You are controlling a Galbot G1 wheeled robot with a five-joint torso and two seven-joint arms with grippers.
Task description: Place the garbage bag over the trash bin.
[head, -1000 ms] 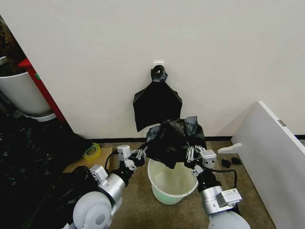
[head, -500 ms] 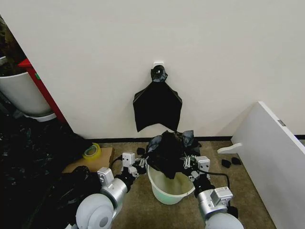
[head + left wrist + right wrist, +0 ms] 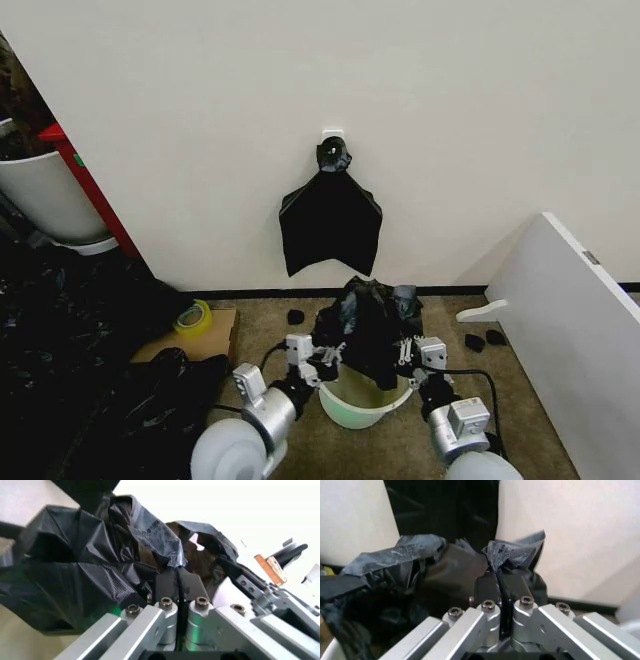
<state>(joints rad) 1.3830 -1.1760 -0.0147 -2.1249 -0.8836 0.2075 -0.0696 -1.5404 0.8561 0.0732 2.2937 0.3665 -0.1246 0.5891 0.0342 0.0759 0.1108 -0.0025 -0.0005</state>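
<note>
The glossy black garbage bag (image 3: 368, 325) hangs bunched over the mouth of the white trash bin (image 3: 352, 412), which stands on the floor by the wall. My left gripper (image 3: 332, 353) is shut on the bag's left edge, and in the left wrist view its fingers (image 3: 176, 583) pinch a fold of the garbage bag (image 3: 90, 573). My right gripper (image 3: 404, 352) is shut on the bag's right edge; the right wrist view shows its fingers (image 3: 499, 585) clamping the crumpled garbage bag (image 3: 430, 566). Most of the bin's rim is hidden by the bag.
A flat black fan-shaped sheet (image 3: 330, 220) hangs on the wall behind the bin. A white board (image 3: 580, 340) leans at the right. At the left lie a black plastic heap (image 3: 70, 340), a tape roll (image 3: 193, 317) on cardboard, and a larger white tub (image 3: 40, 195).
Both grippers have come lower and closer together with the bag, which now sits bunched lower over the bin's mouth. The arms show shorter at the bottom of the head view.
</note>
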